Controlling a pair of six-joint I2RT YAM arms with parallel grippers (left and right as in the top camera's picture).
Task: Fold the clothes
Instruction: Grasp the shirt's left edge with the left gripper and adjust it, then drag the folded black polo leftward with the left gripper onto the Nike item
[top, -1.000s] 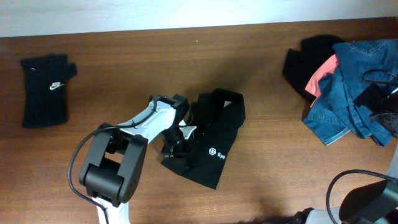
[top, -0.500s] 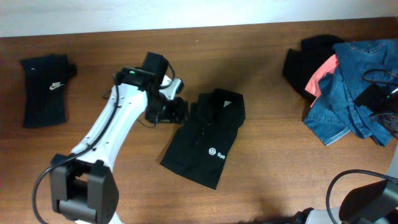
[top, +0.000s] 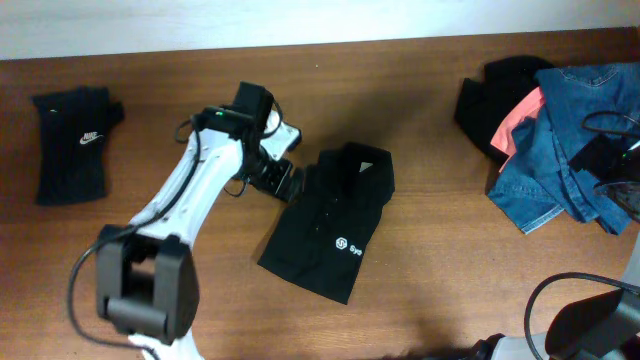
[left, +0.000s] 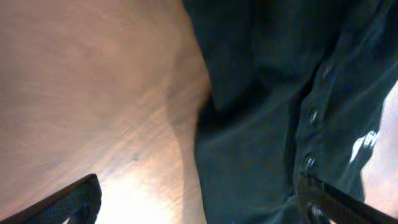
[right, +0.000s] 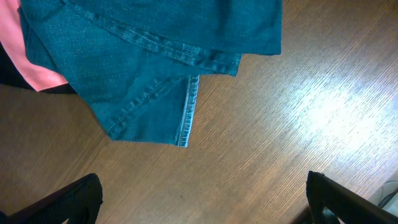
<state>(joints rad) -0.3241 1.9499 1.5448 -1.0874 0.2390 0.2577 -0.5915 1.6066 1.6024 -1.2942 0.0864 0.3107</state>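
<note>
**Task item.** The shirt (top: 335, 235) lies folded on the desk (top: 440, 300), logo side up and skewed. Well apart to its left lies a folded swoosh piece (top: 75, 145). Well apart to its right sits an unfolded pile: denim (top: 560, 150) on top, with a pink piece (top: 518, 118) under it.

**Hazards.**
- The left fingers (top: 280, 180) sit just beside the shirt's upper-left edge. Whether they touch the cloth cannot be told. A withdrawal that drags across this edge could catch it and open the fold.
- The shirt lies askew. Any sideways nudge could bunch it further.
- In the pile, the denim overlaps the pink piece. A lift of one could pull the other along.

**Arm pose.**
- Left arm: reaches from below-left of the shirt up to its upper-left corner, with the wrist turned toward the shirt. The fingers are spread wide and hold nothing. The wrist view shows them low over the button placket and bare desk.
- Right arm: the right fingers (right: 78, 200) are spread wide and empty, above the denim hem, far right of the shirt.
</note>
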